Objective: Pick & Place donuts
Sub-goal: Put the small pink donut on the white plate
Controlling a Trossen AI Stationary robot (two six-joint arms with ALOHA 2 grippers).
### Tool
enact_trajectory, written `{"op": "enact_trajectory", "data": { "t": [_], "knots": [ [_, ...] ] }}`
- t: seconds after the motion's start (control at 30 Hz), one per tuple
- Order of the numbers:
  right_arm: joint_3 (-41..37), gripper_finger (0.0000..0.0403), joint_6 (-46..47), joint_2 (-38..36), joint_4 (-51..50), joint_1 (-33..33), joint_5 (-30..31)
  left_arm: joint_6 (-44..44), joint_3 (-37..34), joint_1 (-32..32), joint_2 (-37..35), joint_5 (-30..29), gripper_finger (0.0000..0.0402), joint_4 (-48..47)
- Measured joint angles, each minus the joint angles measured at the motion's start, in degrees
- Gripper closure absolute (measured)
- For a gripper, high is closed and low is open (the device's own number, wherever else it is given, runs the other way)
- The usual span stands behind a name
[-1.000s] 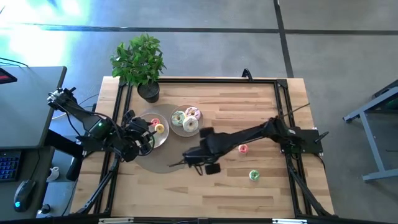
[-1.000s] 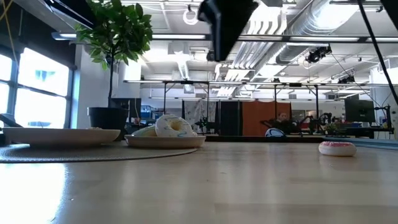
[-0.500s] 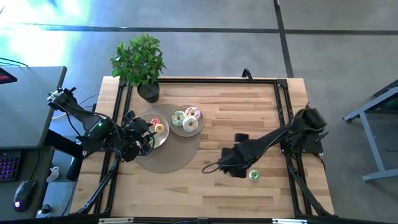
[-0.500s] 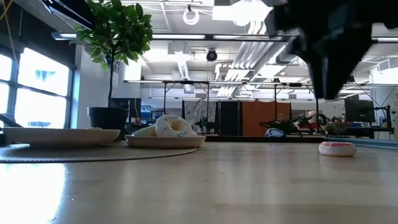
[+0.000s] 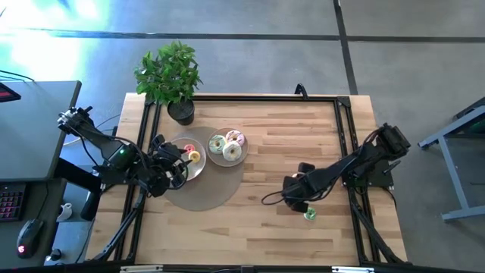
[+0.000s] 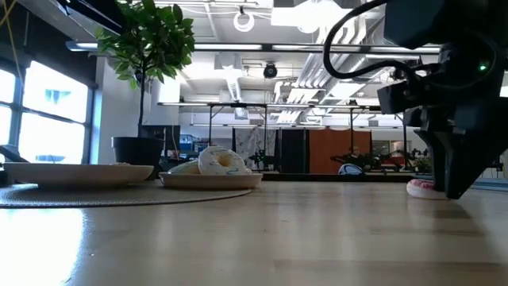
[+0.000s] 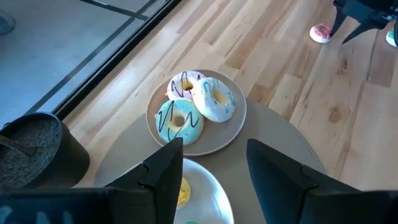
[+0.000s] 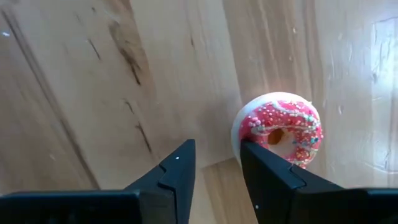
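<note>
Right gripper [image 8: 217,171], fingers spread, hovers beside the pink mini donut [image 8: 280,129] at two o'clock. Looks light, rigid, smooth; pinch across its ring.

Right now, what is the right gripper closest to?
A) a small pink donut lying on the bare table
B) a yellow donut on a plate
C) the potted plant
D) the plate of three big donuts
A: the right wrist view shows the right gripper open just beside the pink mini donut, which lies on the bare wooden table.
</note>
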Motion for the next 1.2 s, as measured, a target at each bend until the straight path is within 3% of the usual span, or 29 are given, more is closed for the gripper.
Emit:
{"op": "enact_trajectory", "data": {
  "t": [0.3, 0.43, 0.6, 0.77, 0.93, 1.07, 1.2],
  "knots": [
    [1.03, 0.0380, 0.39, 0.04, -1.36, -0.04, 1.17, -0.02, 0.00, 0.00, 0.02, 0.76, 0.0227, 0.04],
    [4.40, 0.0397, 1.01, 0.06, -4.58, -0.07, -0.61, -0.02, 0.00, 0.00, 0.04, 1.75, 0.0227, 0.07],
    [7.49, 0.0373, -1.18, 0.06, -7.76, -0.20, 0.94, -0.10, 0.00, 0.00, 0.06, 1.88, 0.0227, 0.11],
    [6.28, 0.0309, -1.53, 0.06, -6.59, -1.20, 2.22, -0.52, 0.00, 0.00, 0.07, 2.11, 0.0227, 0.11],
    [2.94, 0.0256, -1.61, 0.10, -3.93, -2.01, -0.54, -0.52, -0.02, 0.00, 0.50, 2.46, 0.0227, 0.09],
    [-0.12, 0.0247, -2.62, 0.04, 0.13, -2.01, 0.58, -0.52, -0.02, 0.00, 0.46, 2.48, 0.0227, 0.48],
    [-0.61, 0.0275, -3.15, 0.06, 0.47, -2.03, 2.39, -0.52, -0.02, 0.00, 0.48, 2.49, 0.0227, 0.63]
  ]
}}
